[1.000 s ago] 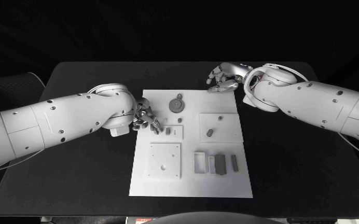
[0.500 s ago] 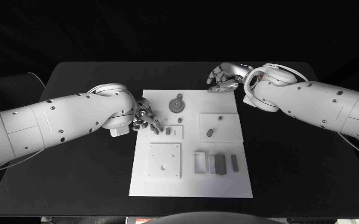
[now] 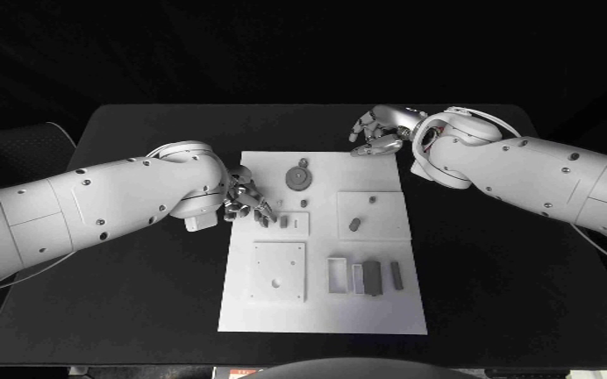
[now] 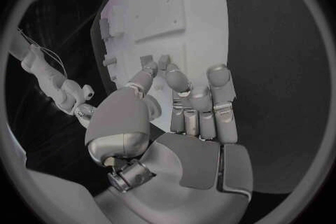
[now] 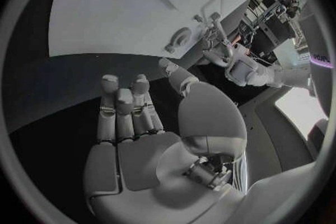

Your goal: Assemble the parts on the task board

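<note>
A white task board [image 3: 323, 309] is laid flat in the middle of a black table [image 3: 139, 309]. Small grey parts are scattered on it: a round disc [image 3: 298, 177] near its far edge, a short peg [image 3: 355, 223] toward its right side, and upright blocks [image 3: 371, 277] near its front right. The left hand [image 3: 246, 202] is positioned at the board's left edge, fingers loosely apart, nothing held. The right hand [image 3: 380, 136] is positioned just beyond the board's far right corner, fingers spread, nothing held.
</note>
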### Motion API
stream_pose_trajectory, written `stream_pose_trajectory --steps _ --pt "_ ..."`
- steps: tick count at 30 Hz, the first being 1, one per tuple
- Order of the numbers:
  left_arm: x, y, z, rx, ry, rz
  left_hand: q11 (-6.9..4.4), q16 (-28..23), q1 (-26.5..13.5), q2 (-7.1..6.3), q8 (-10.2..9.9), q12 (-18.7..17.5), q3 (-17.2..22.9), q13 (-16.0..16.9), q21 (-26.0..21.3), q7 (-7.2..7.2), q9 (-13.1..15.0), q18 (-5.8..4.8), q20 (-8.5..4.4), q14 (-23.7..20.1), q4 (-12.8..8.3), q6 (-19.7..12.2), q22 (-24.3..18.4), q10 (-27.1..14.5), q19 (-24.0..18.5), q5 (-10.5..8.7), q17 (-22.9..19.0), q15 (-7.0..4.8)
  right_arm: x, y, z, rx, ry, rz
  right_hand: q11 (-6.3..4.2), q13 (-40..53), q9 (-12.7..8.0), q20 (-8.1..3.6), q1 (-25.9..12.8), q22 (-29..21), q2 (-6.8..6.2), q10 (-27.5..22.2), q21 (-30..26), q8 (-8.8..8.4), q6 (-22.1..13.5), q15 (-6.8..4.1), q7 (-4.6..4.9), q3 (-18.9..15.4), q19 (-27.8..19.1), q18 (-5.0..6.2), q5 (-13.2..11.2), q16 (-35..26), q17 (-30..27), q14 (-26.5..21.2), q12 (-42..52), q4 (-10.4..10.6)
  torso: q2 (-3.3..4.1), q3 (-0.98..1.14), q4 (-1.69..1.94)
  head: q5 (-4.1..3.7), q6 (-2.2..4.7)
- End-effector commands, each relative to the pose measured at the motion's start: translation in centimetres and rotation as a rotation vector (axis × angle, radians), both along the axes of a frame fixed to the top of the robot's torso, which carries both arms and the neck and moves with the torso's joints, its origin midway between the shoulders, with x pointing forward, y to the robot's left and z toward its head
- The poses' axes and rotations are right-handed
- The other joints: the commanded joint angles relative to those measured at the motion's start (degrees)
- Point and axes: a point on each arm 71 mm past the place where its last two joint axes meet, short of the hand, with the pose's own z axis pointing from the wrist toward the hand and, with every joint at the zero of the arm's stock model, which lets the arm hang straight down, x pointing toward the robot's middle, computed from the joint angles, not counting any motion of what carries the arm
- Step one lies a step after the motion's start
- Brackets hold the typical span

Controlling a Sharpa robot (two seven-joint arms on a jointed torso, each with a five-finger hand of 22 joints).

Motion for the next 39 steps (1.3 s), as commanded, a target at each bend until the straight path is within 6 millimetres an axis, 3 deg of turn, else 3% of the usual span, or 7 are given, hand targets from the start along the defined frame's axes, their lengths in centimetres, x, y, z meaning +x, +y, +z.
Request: stream_pose_trajectory --steps 1,11,27,31,39 --pt "-0.24 -0.25 -0.32 -0.014 0.015 -0.01 -0.04 0.21 -0.57 -0.11 -0.33 0.16 -0.46 -0.08 -0.22 0.33 -0.05 0.99 -0.01 -0.54 -0.1 -0.94 0.99 -0.5 -0.43 -0.26 0.07 -0.12 -0.05 0.12 -0.05 -0.001 0.006 0.011 -0.02 -0.05 -0.05 -0.11 0.3 0.75 0.16 -0.33 -0.37 -0.35 -0.14 0.01 0.34 -0.04 0.21 0.66 0.29 -0.17 -0.05 0.48 0.36 -0.25 0.01 0.02 -0.01 0.01 0.0" --pt "-0.36 -0.25 -0.38 -0.023 0.032 -0.007 0.1 0.06 -0.38 0.51 -0.78 0.01 -0.64 -0.1 -0.38 0.47 -0.19 1.01 0.0 -0.83 -0.63 -1.19 0.97 -0.79 -0.71 -0.26 0.03 0.01 -0.09 0.22 -0.03 0.0 0.005 0.014 -0.01 -0.06 -0.06 -0.1 0.27 0.75 0.15 -0.35 -0.37 -0.35 -0.15 0.02 0.35 -0.07 0.2 0.66 0.28 -0.17 -0.06 0.47 0.37 -0.26 -0.01 0.07 0.01 0.08 0.1" --pt "-0.41 -0.38 -0.27 -0.05 0.02 0.01 0.27 -0.03 0.63 2.64 -1.37 -0.07 -1.3 -0.05 -0.44 0.64 -0.3 0.94 0.08 -1.03 -2.67 -1.14 1.0 -1.01 -0.9 -0.27 0.0 0.18 -0.06 0.17 -0.04 0.0 0.005 0.012 0.0 -0.08 -0.07 -0.09 0.22 0.75 0.2 -0.36 -0.38 -0.35 -0.16 0.03 0.36 -0.09 0.21 0.66 0.28 -0.18 -0.06 0.46 0.37 -0.24 0.01 0.02 -0.03 -0.03 0.12" --pt "-0.42 -0.39 -0.28 -0.049 0.021 0.009 0.28 -0.02 1.72 3.9 -1.48 -0.05 -1.22 -0.03 -0.4 0.65 -0.28 0.93 0.1 -1.0 -3.8 -1.01 1.03 -0.97 -0.86 -0.27 -0.01 0.2 -0.06 0.17 -0.04 0.0 0.005 0.012 0.0 -0.08 -0.07 -0.09 0.21 0.75 0.2 -0.36 -0.38 -0.35 -0.16 0.03 0.36 -0.09 0.21 0.66 0.28 -0.18 -0.06 0.46 0.38 -0.24 0.02 0.01 -0.01 -0.04 0.13" --pt "-0.41 -0.21 -0.32 -0.04 0.027 0.008 0.29 -0.02 6.0 4.58 -1.73 -0.03 2.75 -0.05 -0.27 0.66 -0.25 0.85 0.15 -0.71 -4.48 -0.63 0.99 -0.74 -0.36 -0.28 -0.08 0.21 -0.05 0.14 -0.05 -0.001 0.005 0.011 0.0 -0.09 -0.08 -0.08 0.2 0.75 0.22 -0.36 -0.38 -0.35 -0.16 0.03 0.36 -0.1 0.21 0.66 0.28 -0.18 -0.06 0.46 0.38 -0.24 0.02 -0.01 0.0 -0.06 0.09"
